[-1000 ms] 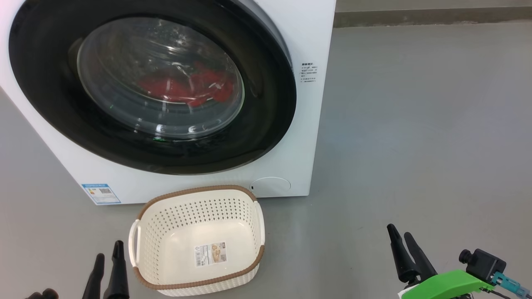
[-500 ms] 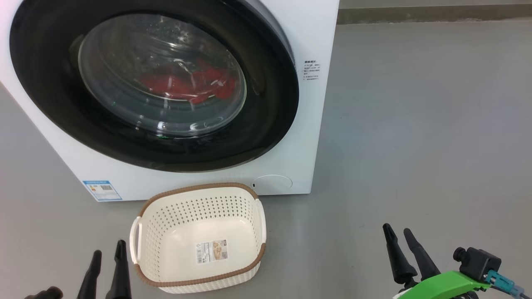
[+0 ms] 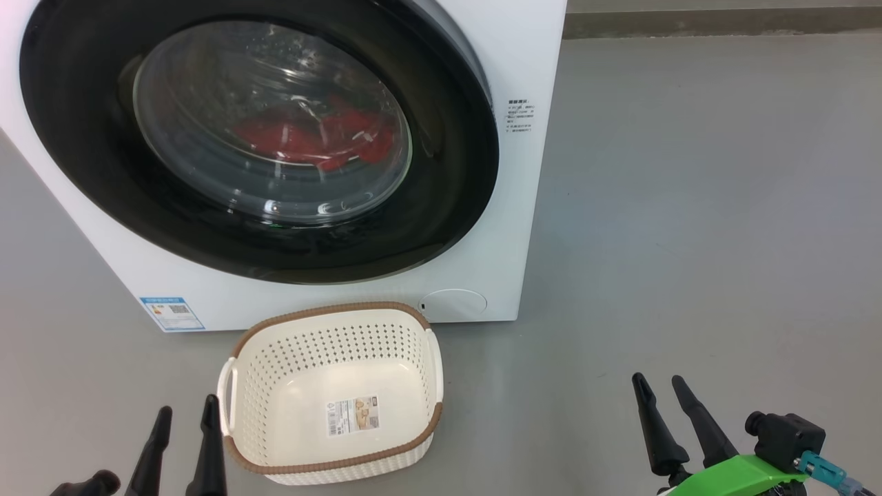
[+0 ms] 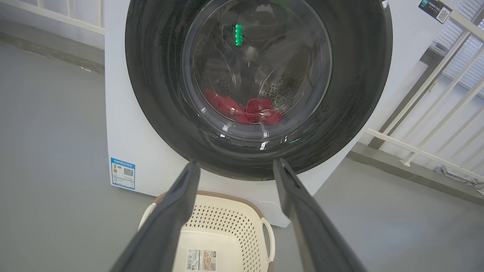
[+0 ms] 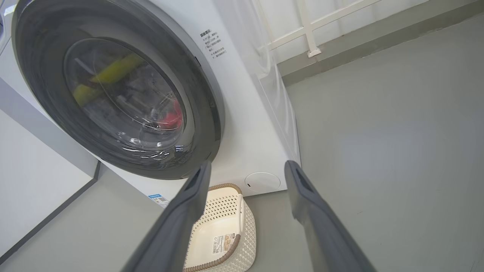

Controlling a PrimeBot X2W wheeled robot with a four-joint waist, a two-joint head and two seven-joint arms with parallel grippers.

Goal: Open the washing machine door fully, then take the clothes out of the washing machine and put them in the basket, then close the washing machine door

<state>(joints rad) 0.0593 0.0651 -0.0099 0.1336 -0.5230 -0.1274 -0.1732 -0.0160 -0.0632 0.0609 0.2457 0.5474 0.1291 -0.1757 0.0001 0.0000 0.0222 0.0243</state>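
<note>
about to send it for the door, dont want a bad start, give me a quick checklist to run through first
1. Left gripper open and empty: ok.
2. Right gripper open and empty: ok.
3. Washing machine door shut, ready to be opened: ok.
4. Clothes inside, seen red behind the glass: ok.
5. Basket upright, empty, in front of the machine: ok.
6. Basket clear of the door's swing: cannot tell; it sits close below the door's lower edge.
</note>
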